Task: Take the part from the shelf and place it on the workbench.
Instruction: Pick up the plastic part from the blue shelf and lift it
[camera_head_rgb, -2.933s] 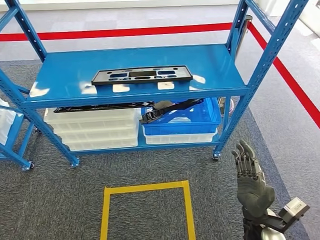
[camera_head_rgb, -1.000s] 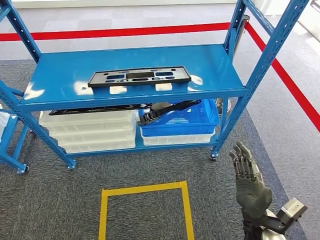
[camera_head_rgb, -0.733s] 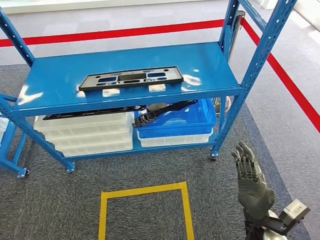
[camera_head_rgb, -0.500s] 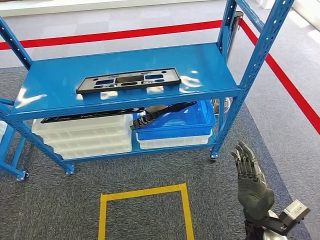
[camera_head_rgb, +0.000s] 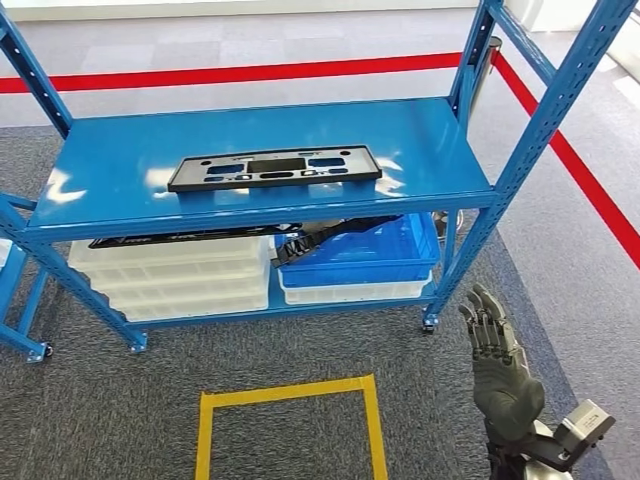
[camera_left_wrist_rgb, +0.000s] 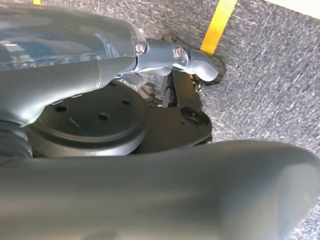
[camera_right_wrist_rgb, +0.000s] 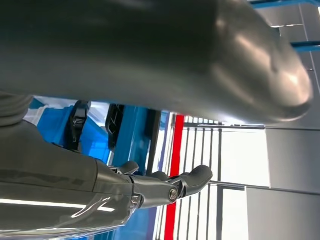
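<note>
Black plastic, the part (camera_head_rgb: 274, 168) lies flat on the blue shelf (camera_head_rgb: 423, 135) at upper centre of our head view, untouched; our right hand (camera_head_rgb: 498, 370) rises at lower right, fingers spread, holding nothing. Reaching from here, we judge, could tip the long part off the front edge. Grey carpet, a yellow square (camera_head_rgb: 290, 424), red tape (camera_head_rgb: 241, 72). In our left wrist view, the left hand's (camera_left_wrist_rgb: 177, 57) fingers extend over carpet, empty. Our right wrist view shows fingertips (camera_right_wrist_rgb: 196, 177) apart.
</note>
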